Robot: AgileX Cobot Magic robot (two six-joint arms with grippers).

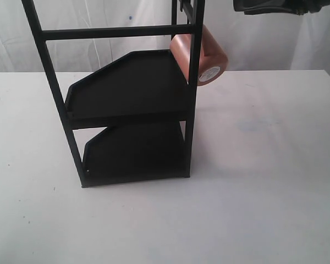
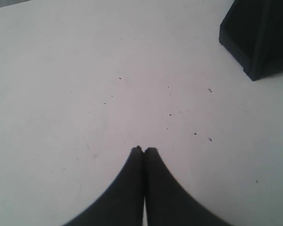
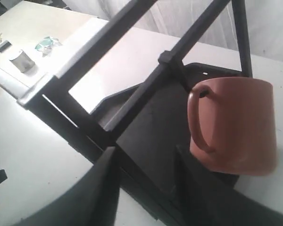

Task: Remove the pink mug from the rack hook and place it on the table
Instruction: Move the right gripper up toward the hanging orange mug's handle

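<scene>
Mug [image 1: 213,52]: dusty salmon-pink, cylindrical, glossy; it is hung by its loop handle [image 3: 198,123] on the small black metal hook [image 3: 203,92] at the top right of the tall black metal frame rack [image 1: 126,82], outside the right post and well above the broad matte white table [image 1: 264,192].

Long axis: the mug is tipped. Its base, marked by a round white sticker [image 1: 209,74], is turned near-right and downward; the mouth is turned away and is not seen.

Right gripper [image 3: 148,174]: the jaws are held apart and nothing is gripped. Rack frame and the upper shelf are seen between the fingers; the mug is seen ahead and off to one side, not yet between them.

Left gripper [image 2: 144,150]: the fingertips are pressed together and nothing is held. It is kept low over bare table, with a lower corner of the rack nearby.

Nearer arm: the right one is judged nearer, being up at hook height beside the mug.

Coming move: the jaws are judged to need centring across the mug's tilted wall, so that the handle can be lifted up off the hook.
</scene>
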